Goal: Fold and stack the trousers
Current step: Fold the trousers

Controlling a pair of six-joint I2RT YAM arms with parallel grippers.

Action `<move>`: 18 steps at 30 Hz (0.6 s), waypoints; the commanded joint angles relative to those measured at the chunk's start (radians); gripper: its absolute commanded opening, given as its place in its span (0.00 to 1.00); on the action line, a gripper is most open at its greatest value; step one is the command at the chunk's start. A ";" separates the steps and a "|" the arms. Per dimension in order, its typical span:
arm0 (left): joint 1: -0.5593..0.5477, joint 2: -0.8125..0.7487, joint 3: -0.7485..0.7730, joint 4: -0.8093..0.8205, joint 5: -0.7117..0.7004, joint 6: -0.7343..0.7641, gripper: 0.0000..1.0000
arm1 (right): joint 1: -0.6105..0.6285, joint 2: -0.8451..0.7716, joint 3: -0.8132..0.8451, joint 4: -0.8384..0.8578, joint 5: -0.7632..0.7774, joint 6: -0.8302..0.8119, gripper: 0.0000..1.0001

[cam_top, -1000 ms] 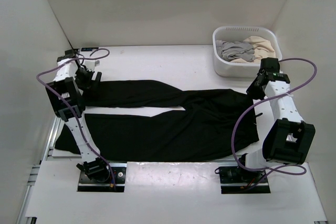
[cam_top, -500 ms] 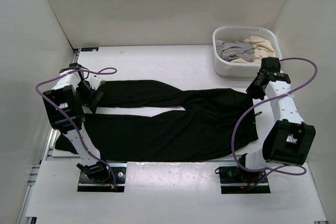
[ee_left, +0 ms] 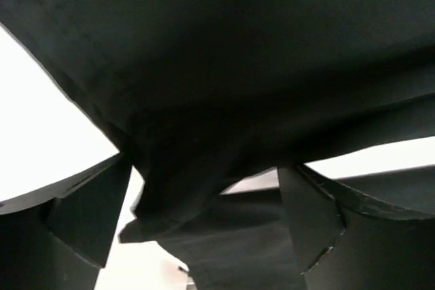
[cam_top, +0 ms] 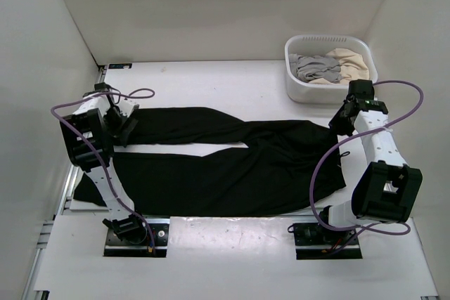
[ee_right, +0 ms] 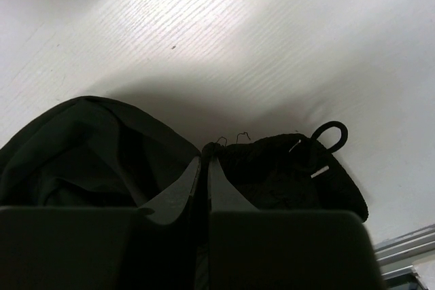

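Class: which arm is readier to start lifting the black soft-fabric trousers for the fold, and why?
Right: the right gripper is shut on the black soft-fabric trousers at the waist; the left gripper sits open around the far leg's end, not yet gripping.

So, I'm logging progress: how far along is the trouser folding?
Done: the trousers lie spread flat, but no fold is made. In hand: the right gripper looks shut on the waistband corner; the left gripper is open astride the far leg's cuff end. Left: every fold, then stacking.
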 commanded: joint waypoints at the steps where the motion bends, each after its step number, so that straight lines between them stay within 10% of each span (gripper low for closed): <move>1: -0.007 0.001 -0.001 0.029 0.090 -0.011 0.96 | 0.001 -0.035 -0.001 0.022 -0.017 0.003 0.00; 3: -0.007 0.001 0.011 0.029 0.134 -0.031 0.73 | 0.001 -0.035 -0.001 0.022 -0.008 0.003 0.00; 5: -0.007 0.013 0.030 0.029 0.134 -0.068 0.16 | 0.001 -0.035 -0.001 0.022 -0.008 0.003 0.00; 18: 0.013 0.009 0.722 -0.237 0.025 -0.082 0.14 | -0.122 -0.114 0.094 0.071 -0.005 0.025 0.00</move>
